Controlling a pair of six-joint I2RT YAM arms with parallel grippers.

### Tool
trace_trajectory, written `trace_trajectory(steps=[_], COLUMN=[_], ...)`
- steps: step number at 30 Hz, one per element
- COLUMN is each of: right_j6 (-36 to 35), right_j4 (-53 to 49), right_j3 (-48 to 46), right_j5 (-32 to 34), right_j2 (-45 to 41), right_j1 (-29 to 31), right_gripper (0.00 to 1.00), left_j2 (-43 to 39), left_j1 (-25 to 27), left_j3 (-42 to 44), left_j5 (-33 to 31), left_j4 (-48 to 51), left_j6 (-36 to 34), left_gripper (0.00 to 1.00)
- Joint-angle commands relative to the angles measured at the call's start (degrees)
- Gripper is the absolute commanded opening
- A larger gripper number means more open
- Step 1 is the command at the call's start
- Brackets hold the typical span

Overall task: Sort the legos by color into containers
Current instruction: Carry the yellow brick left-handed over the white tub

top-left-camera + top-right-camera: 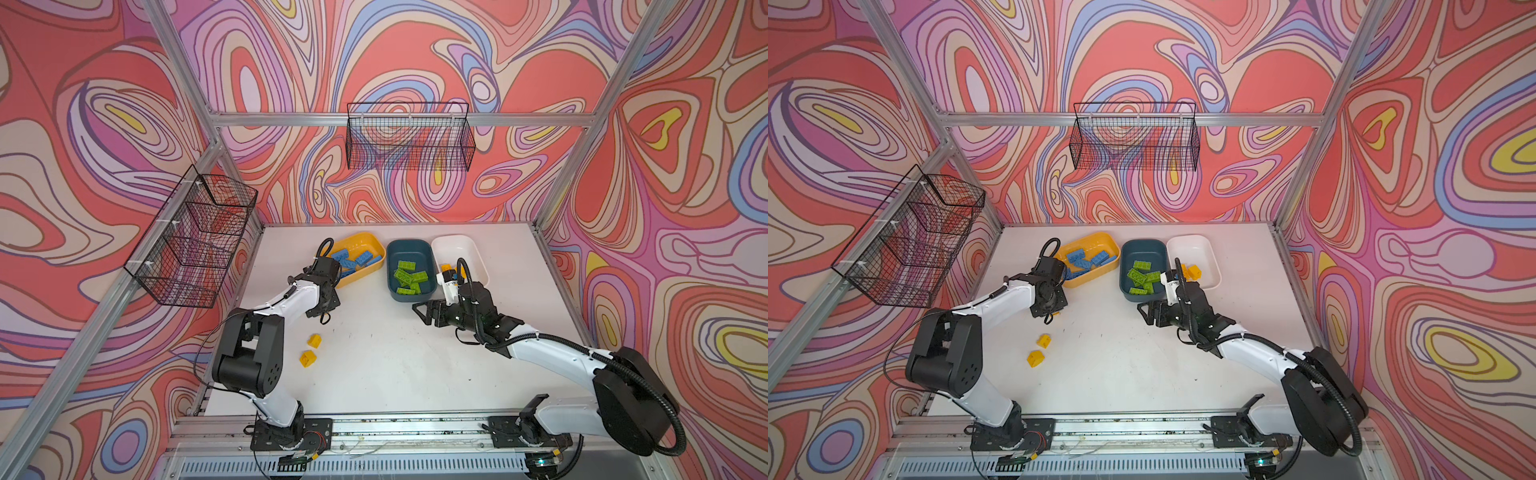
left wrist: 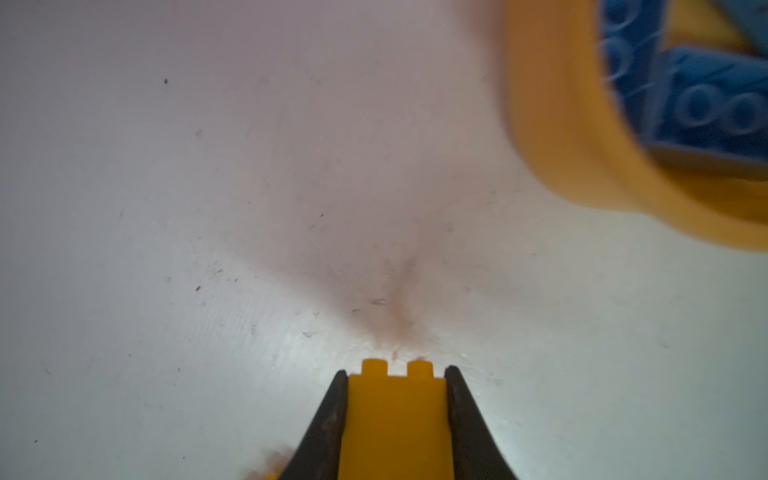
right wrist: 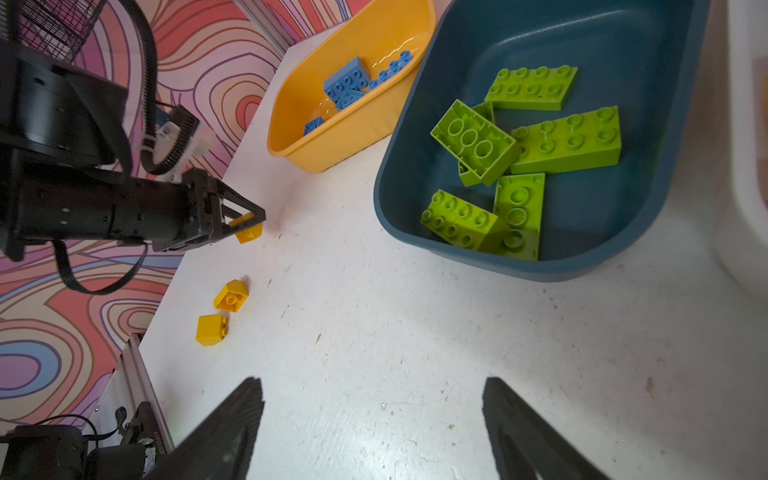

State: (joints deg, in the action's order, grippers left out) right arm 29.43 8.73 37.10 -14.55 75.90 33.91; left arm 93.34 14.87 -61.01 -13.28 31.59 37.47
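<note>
A short yellow brick (image 2: 397,424) was clamped between the two fingers of the left claw (image 2: 395,370). Its studs pointed out past the fingertips, and its rear end was cut off by the frame edge. In the right wrist view the same brick was seen gripped at the claw's tip, low over the worktop (image 3: 415,353); whether it touched the surface could not be told. In both top views this grip was hidden beneath the left arm's wrist, left of centre and just below the yellow tub (image 1: 365,240).

A loose yellow brick (image 1: 314,340) and a second loose brick (image 1: 307,358) lay close together on the worktop, further down and left of the claw.

Blue bricks (image 1: 361,257) were gathered in the yellow tub, which was smeared by blur in the left wrist view. Green bricks (image 1: 409,274) were piled in the teal tub (image 1: 409,245) at centre. To its right, the white tub (image 1: 461,245) was partly covered by the right arm, with yellow pieces (image 1: 1194,272) made out inside.

The right claw (image 3: 374,380) was spread wide and empty, just below the teal tub.
</note>
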Motion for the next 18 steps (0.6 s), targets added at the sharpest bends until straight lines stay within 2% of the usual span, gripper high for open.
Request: trace_trajectory(steps=[1,10,18], right_j6=[-0.2,0.3,2.4], right_j4=[-2.5,-11.7,-16.3], right_j3=[-1.3,-4.8,-7.0], right_j5=[1.6,6.3,13.7], right_j2=[-1.7,-9.2,-17.6], right_j1=[0.5,0.5,0.5], right_gripper=[0.87,0.87,0.86], left_j2=[-3.6,-3.0,5.2], left_j1=[4.0,12.6,18.0], left_j3=[-5.0,-16.7,-25.9], left_j5=[-1.5,2.8,10.1], left_j4=[3.2,2.1,-6.5], left_j6=[-2.1,-4.1,-3.3], left_gripper=[0.23,0.23,0.23])
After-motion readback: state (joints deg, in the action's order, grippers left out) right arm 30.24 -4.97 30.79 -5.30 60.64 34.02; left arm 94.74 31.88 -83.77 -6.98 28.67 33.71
